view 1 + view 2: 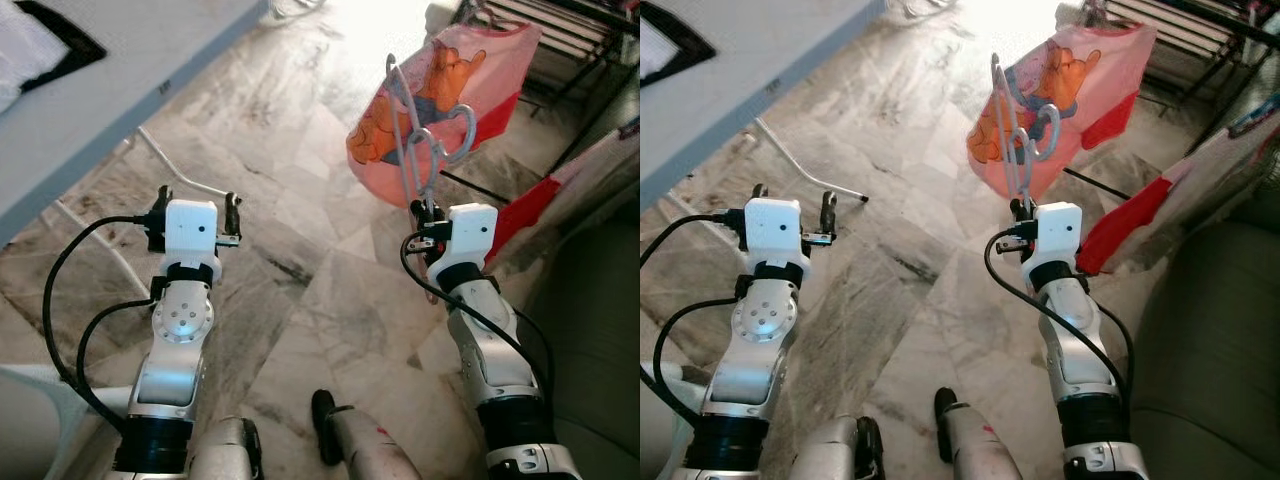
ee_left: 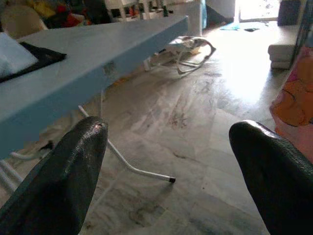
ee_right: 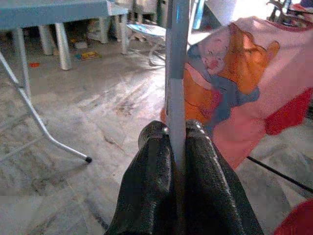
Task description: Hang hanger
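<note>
Two grippers: we see both of them raised in front of us over the marble floor.
Right gripper: its two black fingers are pressed together on the white hanger, with no gap between them.
Hanger: it stands almost upright from the right gripper, at about 1 o'clock from our view. Its hook curls near the top, in front of the pink cloth.
Pink cloth: it has an orange cartoon bear and a red edge, and it hangs on the dark drying rack at about 1 o'clock, just behind the hanger.
Left gripper: its fingers are spread wide apart, and we see nothing between them, only the floor.
Table: light blue, at about 10 o'clock, with thin white legs.
Sofa: dark green, at about 4 o'clock.
</note>
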You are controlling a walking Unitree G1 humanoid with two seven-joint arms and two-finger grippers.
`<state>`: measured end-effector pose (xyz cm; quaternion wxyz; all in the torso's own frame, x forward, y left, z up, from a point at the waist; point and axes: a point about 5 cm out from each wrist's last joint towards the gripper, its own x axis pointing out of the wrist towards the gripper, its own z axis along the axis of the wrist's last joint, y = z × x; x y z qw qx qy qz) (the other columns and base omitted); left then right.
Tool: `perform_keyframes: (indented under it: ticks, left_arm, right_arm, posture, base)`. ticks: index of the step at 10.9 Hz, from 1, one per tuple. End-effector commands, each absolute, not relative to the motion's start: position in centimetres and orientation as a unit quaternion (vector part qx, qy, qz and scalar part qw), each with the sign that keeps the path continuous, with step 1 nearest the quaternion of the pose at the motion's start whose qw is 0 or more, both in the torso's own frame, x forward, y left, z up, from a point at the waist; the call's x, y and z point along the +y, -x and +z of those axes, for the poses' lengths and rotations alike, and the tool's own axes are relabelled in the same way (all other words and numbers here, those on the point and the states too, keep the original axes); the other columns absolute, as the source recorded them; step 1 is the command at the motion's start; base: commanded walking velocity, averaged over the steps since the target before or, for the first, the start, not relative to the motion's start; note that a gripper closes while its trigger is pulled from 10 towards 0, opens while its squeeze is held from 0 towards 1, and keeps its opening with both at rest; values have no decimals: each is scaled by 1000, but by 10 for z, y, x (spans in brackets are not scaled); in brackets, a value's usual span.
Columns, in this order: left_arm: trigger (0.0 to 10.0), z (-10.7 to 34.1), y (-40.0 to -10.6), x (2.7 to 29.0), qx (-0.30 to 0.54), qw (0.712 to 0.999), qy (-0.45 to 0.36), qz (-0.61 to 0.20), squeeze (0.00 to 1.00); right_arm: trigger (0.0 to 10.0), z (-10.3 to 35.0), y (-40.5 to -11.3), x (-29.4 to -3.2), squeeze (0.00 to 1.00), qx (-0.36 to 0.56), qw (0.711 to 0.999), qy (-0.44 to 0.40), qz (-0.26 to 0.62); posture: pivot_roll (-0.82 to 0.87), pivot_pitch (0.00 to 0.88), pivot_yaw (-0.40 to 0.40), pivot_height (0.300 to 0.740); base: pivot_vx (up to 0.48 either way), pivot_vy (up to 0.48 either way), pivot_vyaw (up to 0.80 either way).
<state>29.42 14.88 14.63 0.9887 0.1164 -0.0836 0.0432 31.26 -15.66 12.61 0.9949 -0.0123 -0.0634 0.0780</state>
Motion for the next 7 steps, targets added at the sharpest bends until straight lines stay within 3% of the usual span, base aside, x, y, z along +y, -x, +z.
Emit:
perform_keyframes:
  ticks: [1, 4, 7]
  left_arm:
    - [10000, 143, -293, 149, -75, 990, -116, 41, 0]
    - [10000, 144, -294, 147, -75, 990, -112, 27, 0]
    - [10000, 139, -295, 147, -67, 990, -119, 18, 0]
  right_arm:
    - [10000, 129, -312, -160, 0, -67, 995, 15, 69]
    - [10000, 127, -313, -168, 0, -62, 997, 27, 32]
    - [10000, 118, -315, -176, 0, -34, 999, 32, -4]
  posture:
    - [17, 202, -41, 740]
    - [16, 202, -39, 740]
    - [17, 199, -36, 740]
  base:
    - [0, 0, -800]
    - [0, 249, -800]
    - [260, 256, -800]
